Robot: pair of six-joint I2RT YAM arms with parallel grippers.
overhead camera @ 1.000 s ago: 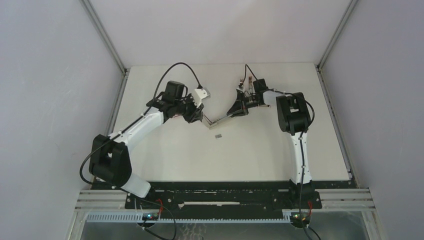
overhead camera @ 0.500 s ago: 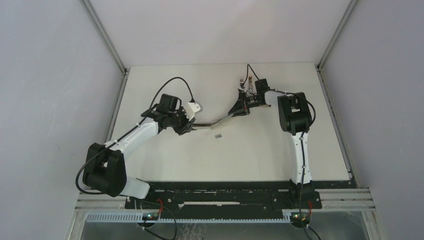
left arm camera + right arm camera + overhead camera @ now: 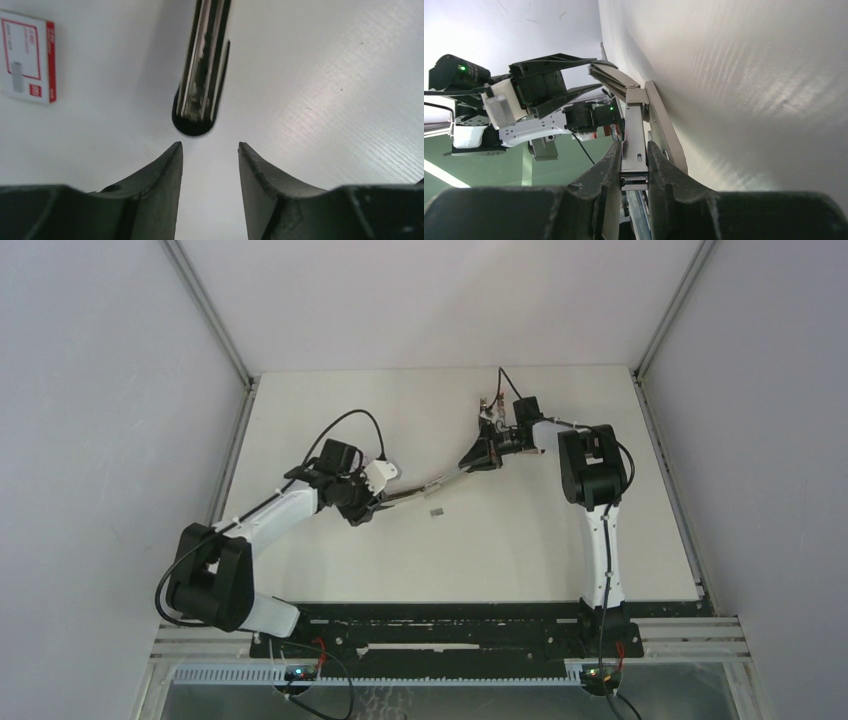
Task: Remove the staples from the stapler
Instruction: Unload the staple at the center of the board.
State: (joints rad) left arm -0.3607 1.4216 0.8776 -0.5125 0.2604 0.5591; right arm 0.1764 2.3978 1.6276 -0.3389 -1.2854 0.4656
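The stapler [image 3: 440, 480] is swung open and stretches across the middle of the table. My right gripper [image 3: 480, 455] is shut on its silver-grey metal part [image 3: 635, 145] and holds that end up at a tilt. The other long metal arm [image 3: 206, 60] ends in a black rounded tip [image 3: 192, 126] that points at my left gripper [image 3: 380, 496]. My left gripper [image 3: 210, 146] is open and empty, its fingertips just short of that tip and not touching it. A shiny channel runs along that arm. I cannot make out separate staples in it.
A small pink-and-white box [image 3: 27, 62] lies flat on the table left of the stapler arm; in the top view [image 3: 436, 512] my left gripper mostly hides it. Grey walls enclose the table on three sides.
My left gripper has drawn back to the left and toward the near edge. The stapler's long arm has followed it and now lies lower and stretched further left. My right gripper still holds.
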